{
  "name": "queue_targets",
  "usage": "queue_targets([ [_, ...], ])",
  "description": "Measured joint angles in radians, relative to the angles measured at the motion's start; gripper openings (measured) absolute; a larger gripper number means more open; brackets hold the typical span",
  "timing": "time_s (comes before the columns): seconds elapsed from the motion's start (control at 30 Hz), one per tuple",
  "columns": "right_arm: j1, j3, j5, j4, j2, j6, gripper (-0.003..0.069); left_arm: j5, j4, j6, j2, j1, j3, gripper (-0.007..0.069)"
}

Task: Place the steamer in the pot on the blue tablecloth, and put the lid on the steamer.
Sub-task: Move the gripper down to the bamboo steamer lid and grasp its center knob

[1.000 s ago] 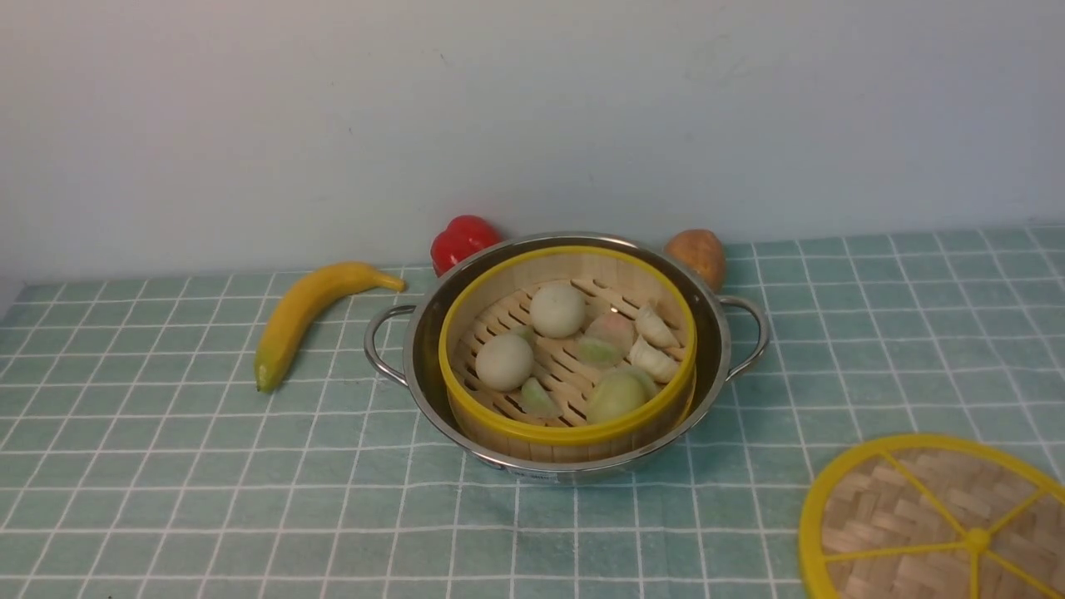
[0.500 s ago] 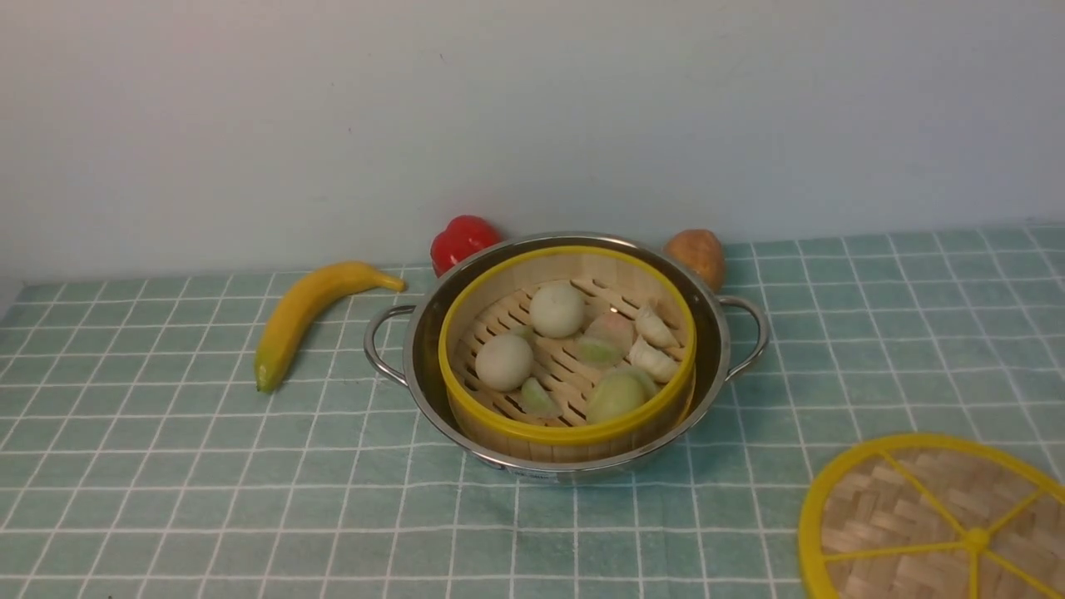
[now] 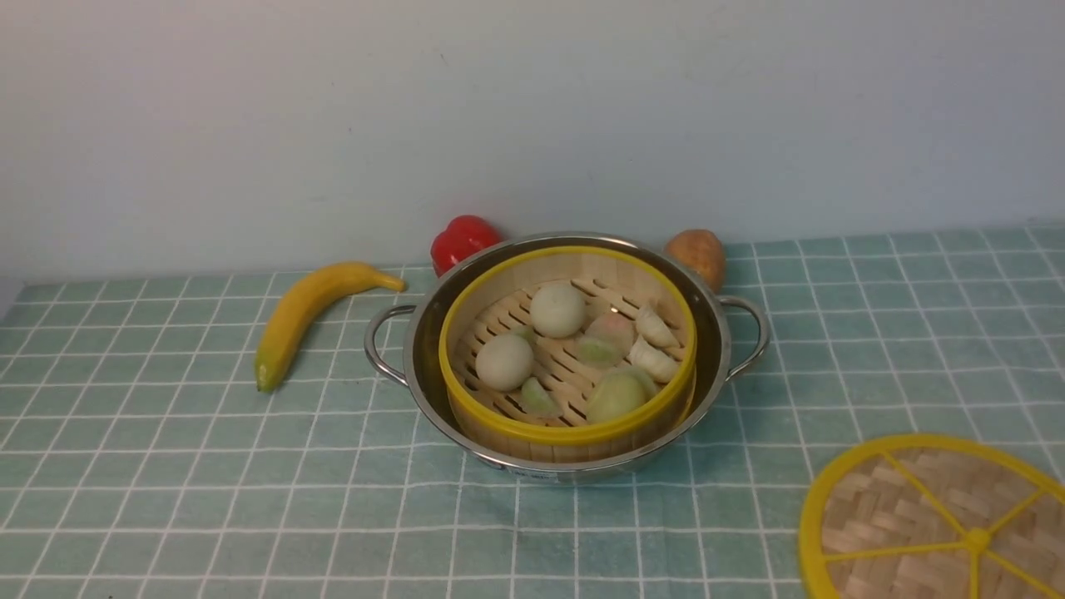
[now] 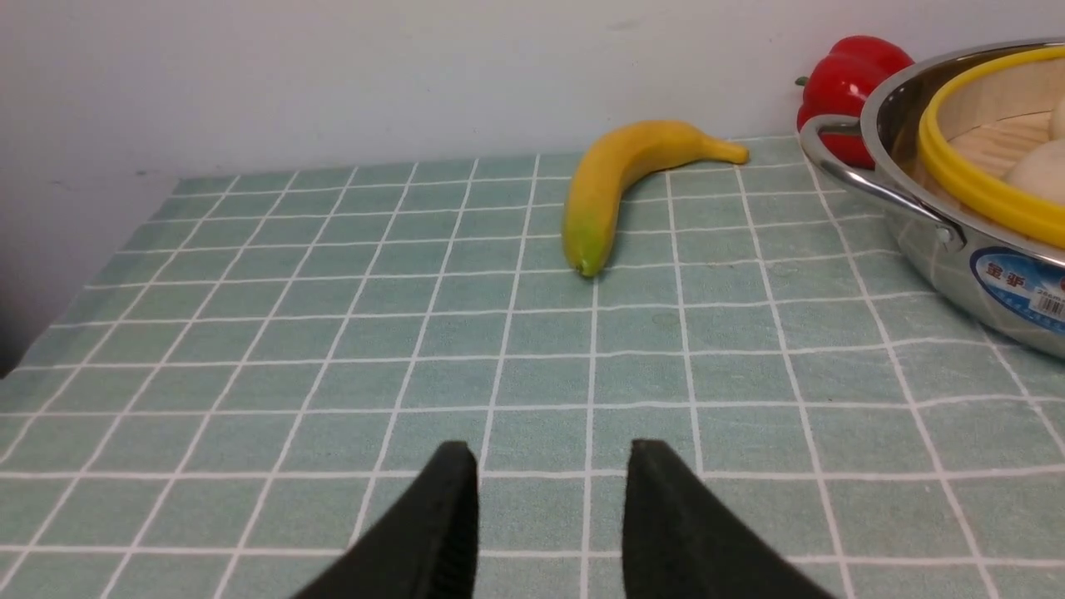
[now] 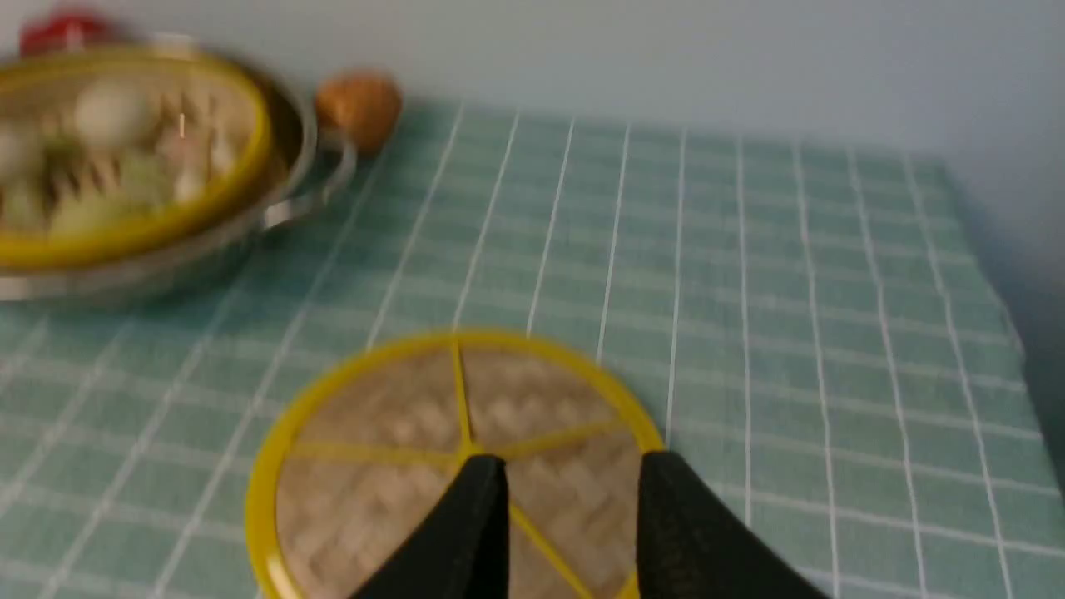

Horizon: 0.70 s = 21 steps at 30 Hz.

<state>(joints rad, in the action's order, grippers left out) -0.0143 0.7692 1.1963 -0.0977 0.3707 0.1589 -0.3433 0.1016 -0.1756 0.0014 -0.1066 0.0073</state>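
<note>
Steamer (image 3: pixel 566 433) sits inside the pot (image 3: pixel 717 333) at the middle of the tablecloth (image 3: pixel 166 466), its buns showing, so the first half of the job looks done. Lid (image 3: pixel 915 516) lies flat on the tablecloth at the near right, well apart from the pot and not yet on the steamer; lifting it across and setting it on top is what is left. Right claw (image 5: pixel 572 462) hangs above the lid near its centre knob, jaws apart and empty; they are well clear of it. Left claw (image 4: pixel 551 453), also apart and empty, hovers over bare tablecloth at the near left, a banana (image 4: pixel 620 179) beyond it.
</note>
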Motion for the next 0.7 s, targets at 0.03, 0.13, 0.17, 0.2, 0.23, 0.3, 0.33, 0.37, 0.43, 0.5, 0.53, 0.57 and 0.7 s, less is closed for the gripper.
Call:
queue_targets([
  [0.03, 0.005, 0.013, 0.015, -0.016, 0.033, 0.034, 0.0242, 0.001, 0.000, 0.000, 0.000, 0.000, 0.000, 0.0243],
  [0.13, 0.013, 0.037, 0.027, -0.074, 0.116, 0.079, 0.0242, 0.001, 0.000, 0.000, 0.000, 0.000, 0.000, 0.0243],
  [0.17, 0.013, 0.041, 0.030, -0.100, 0.158, 0.091, 0.0242, 0.001, 0.000, 0.000, 0.000, 0.000, 0.000, 0.0243],
  [0.2, 0.013, 0.041, 0.031, -0.112, 0.179, 0.096, 0.0242, 0.001, 0.000, 0.000, 0.000, 0.000, 0.000, 0.0243],
  [0.23, 0.013, 0.041, 0.034, -0.130, 0.226, 0.099, 0.0242, 0.001, 0.000, 0.000, 0.000, 0.000, 0.000, 0.0243],
  [0.3, 0.013, 0.042, 0.036, -0.145, 0.283, 0.104, 0.0242, 0.001, 0.000, 0.000, 0.000, 0.000, 0.000, 0.0243],
  [0.33, 0.013, 0.044, 0.036, -0.152, 0.360, 0.106, 0.0242, 0.001, 0.000, 0.000, 0.000, 0.000, 0.000, 0.0243],
  [0.37, 0.013, 0.044, 0.036, -0.151, 0.407, 0.108, 0.0242, 0.001, 0.000, 0.000, 0.000, 0.000, 0.000, 0.0243],
  [0.43, 0.013, 0.045, 0.020, -0.121, 0.552, 0.108, 0.0242, 0.001, 0.000, 0.000, 0.000, 0.000, 0.000, 0.0243],
  [0.5, 0.013, 0.045, -0.006, -0.098, 0.648, 0.108, 0.0242, 0.001, 0.000, 0.000, 0.000, 0.000, 0.000, 0.0243],
  [0.53, 0.013, 0.045, -0.028, -0.087, 0.703, 0.108, 0.0242, 0.001, 0.000, 0.000, 0.000, 0.000, 0.000, 0.0243],
  [0.57, 0.013, 0.045, -0.055, -0.085, 0.752, 0.108, 0.0242, 0.001, 0.000, 0.000, 0.000, 0.000, 0.000, 0.0243],
  [0.7, 0.013, 0.045, -0.173, -0.119, 0.903, 0.108, 0.0242, 0.001, 0.000, 0.000, 0.000, 0.000, 0.000, 0.0243],
])
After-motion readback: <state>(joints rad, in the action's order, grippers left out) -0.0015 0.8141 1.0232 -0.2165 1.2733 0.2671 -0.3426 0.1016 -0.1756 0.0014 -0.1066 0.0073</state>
